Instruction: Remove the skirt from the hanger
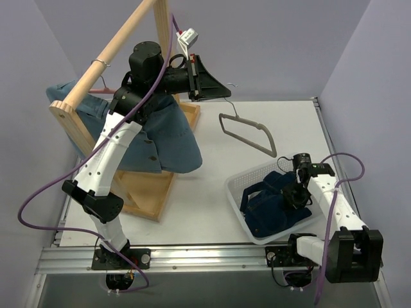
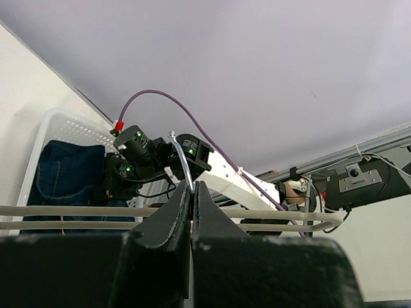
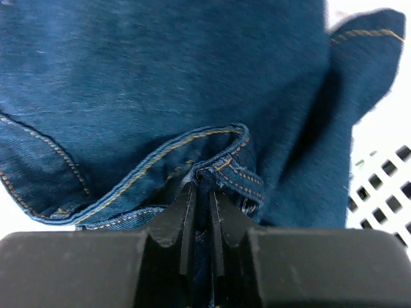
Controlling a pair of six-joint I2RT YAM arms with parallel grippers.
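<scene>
Nearest the lens, the right gripper [image 3: 200, 192] is closed on a stitched seam fold of the dark denim skirt [image 3: 160, 77], which lies bunched inside the white basket [image 1: 253, 172] on the right of the surface [image 1: 205, 205]. I read that pinch as a placing hold: the garment rests in the basket, well apart from the hanger. The left gripper [image 2: 192, 189] is raised above the surface with its jaws clamped on the metal hook [image 2: 182, 157] of the hanger [image 2: 77, 210]. Gripping at the hook lets the frame dangle freely, and its bars show bare. Judgement: separation looks complete — what remains is releasing both holds. A second, lighter denim garment [image 1: 170, 138] hangs on the wooden rack [image 1: 115, 42] behind the left arm — I treat it as outside this step.
</scene>
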